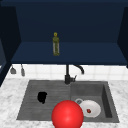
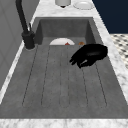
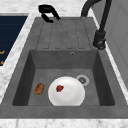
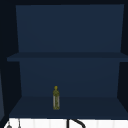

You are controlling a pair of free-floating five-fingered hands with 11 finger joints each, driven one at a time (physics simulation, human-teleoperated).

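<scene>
Front view: one hand over the drainboard, nothing held

Left hand [image 1: 42, 97] hovers over the ribbed drainboard [image 1: 45, 90], near its front edge, fingers loosely curled and clamped on nothing. Left side view has its long axis lying across the ribs, fingertips [image 2: 75, 61] pointing toward the wall and faucet [image 2: 25, 25] side, palm down. Red ball [image 1: 67, 114] floats big close to the front camera. Basin [image 3: 67, 72] holds a white plate [image 3: 66, 91] with a small red bit [image 3: 59, 88] on it, a brown lump [image 3: 39, 88] beside the plate, and the drain [image 3: 82, 79] just behind it. Grey stone sink set in a marble table [image 1: 7, 100], white tiled wall behind. Dark blue wall cabinet above, a yellow-green bottle [image 4: 56, 98] upright on its lower shelf [image 4: 75, 106].
</scene>
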